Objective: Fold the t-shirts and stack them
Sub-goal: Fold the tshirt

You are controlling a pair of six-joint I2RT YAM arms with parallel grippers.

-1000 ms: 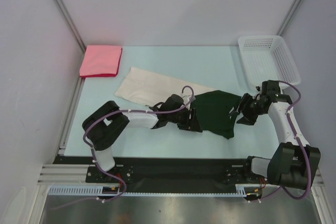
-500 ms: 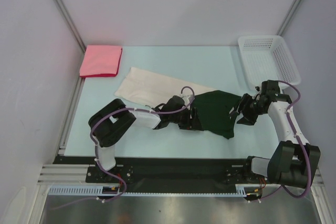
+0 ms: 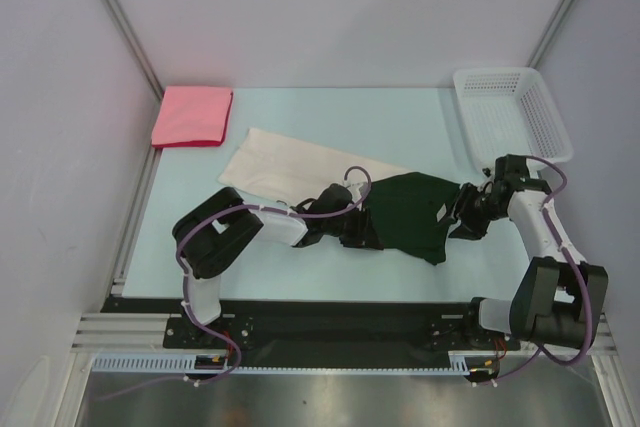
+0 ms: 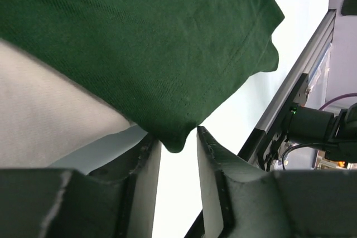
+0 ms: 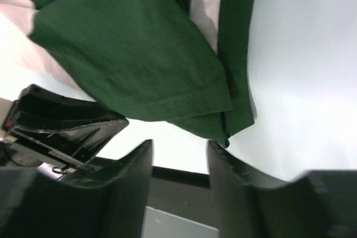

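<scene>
The cream-and-dark-green t-shirt [image 3: 300, 167] lies crumpled mid-table, its green part [image 3: 405, 209] bunched to the right. The pink-red t-shirt [image 3: 190, 115] sits folded square at the back left corner. My left gripper [image 3: 368, 232] is at the green part's left edge. In the left wrist view its jaws [image 4: 175, 137] stand apart, and a corner of the green cloth [image 4: 145, 43] pokes between the fingertips, unpinched. My right gripper [image 3: 455, 215] is at the green part's right edge. It is open [image 5: 178, 146], with a folded green hem [image 5: 128, 59] just beyond its fingertips.
A white mesh basket [image 3: 510, 112] stands at the back right, close behind the right arm. A black rail [image 3: 320, 317] runs along the table's near edge. Grey walls close in on both sides and at the back.
The left arm has pushed a little to the right, into the green cloth, and its jaws have narrowed. The right gripper has edged slightly closer to the cloth. The shirts lie as before.
</scene>
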